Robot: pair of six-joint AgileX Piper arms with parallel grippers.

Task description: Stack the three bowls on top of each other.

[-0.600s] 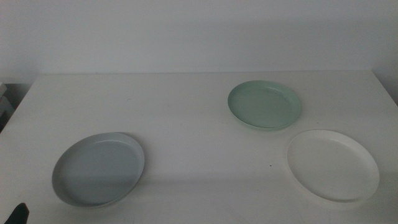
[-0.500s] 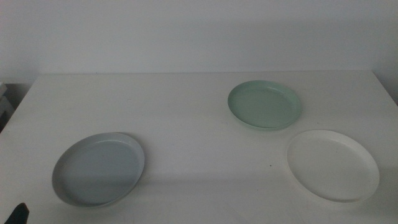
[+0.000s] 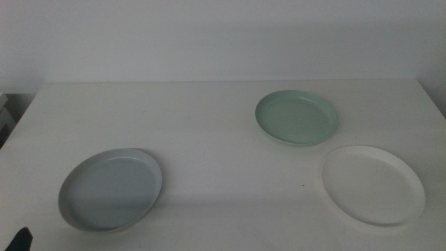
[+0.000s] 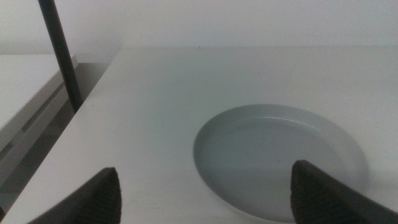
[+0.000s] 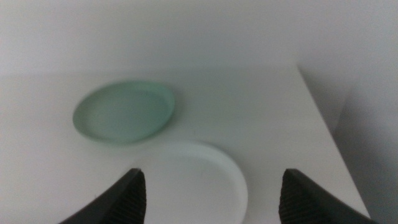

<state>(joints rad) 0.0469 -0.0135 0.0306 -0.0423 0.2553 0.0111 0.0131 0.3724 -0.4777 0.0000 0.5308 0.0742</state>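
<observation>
The left gripper [image 4: 205,190] waits low at the near left, jaws spread wide. The right gripper [image 5: 211,196] hangs at the near right, jaws likewise apart.

The left gripper [image 4: 205,186] shows two dark, matte jaws with rounded upper corners and plain faces. The right gripper [image 5: 211,193] has the same dark, blunt jaws, blurred at the edges. No cables, screws or markings are discernible.
</observation>
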